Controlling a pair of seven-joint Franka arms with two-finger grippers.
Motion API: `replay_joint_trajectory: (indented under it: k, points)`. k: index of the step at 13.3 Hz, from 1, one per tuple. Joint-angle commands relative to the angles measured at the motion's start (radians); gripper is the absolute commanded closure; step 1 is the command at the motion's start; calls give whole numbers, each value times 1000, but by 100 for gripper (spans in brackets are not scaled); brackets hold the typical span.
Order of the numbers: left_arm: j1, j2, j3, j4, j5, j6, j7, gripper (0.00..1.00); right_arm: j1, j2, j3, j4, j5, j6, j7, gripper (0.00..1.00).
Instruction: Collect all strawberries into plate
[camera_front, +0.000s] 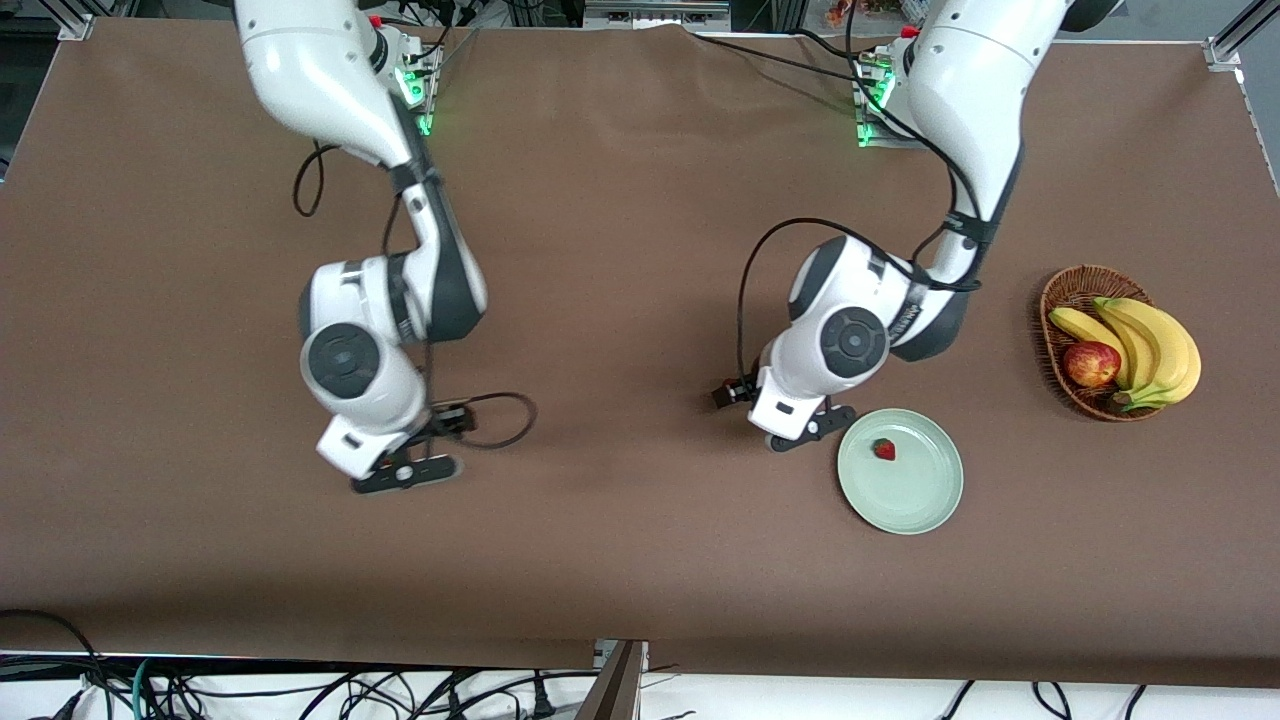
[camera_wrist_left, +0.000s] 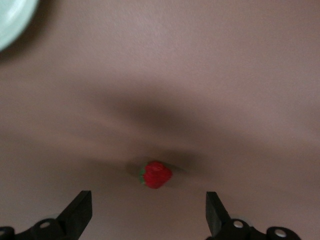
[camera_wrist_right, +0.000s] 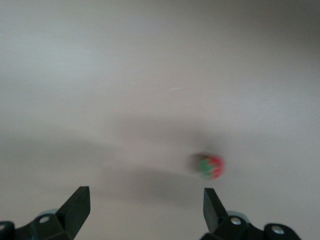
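Where brown cloth covers the table (camera_front: 640, 560), plate (camera_front: 925, 500) holding one strawberry (camera_front: 884, 450).

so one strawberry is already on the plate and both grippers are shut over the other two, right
Not quite. One strawberry does lie on the mint-green plate, but the grippers are open, not shut. The left wrist view shows the left gripper with fingers spread over a strawberry on the table, and the right wrist view shows the right gripper spread near another strawberry.

A brown-covered table (camera_front: 620, 560) fills the scene, with black cables (camera_front: 300, 690) along its near edge.
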Motion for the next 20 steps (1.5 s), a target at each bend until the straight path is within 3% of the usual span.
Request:
replay_joint_trajectory:
  k: [1, 4, 8, 12, 13, 16, 18, 20]
  points:
    - [-62, 30, 22, -39, 47, 113, -124, 2, -34, -7, 28, -109, 54, 110, -80, 0]
    - [-62, 34, 21, -65, 165, 121, -142, 5, -35, 14, 28, -108, 59, 136, -80, 1]
    - [-64, 37, 21, -99, 167, 161, -142, 22, -75, 56, 31, -103, 60, 186, -126, 7]
    - [-64, 38, 21, -145, 167, 253, -142, 25, -106, 62, 59, -103, 71, 212, -173, 17]
    - [-64, 38, 21, -145, 167, 253, -142, 31, -107, 62, 59, -102, 72, 212, -175, 22]
    - [-65, 37, 19, -145, 167, 251, -144, 67, -107, 65, 59, -102, 74, 212, -173, 37]
    - [-67, 37, 18, -145, 167, 251, -144, 85, -109, 72, 59, -98, 75, 215, -172, 46]
    - [-62, 29, 18, -144, 167, 241, -139, 89, -109, 73, 59, -98, 75, 215, -173, 62]
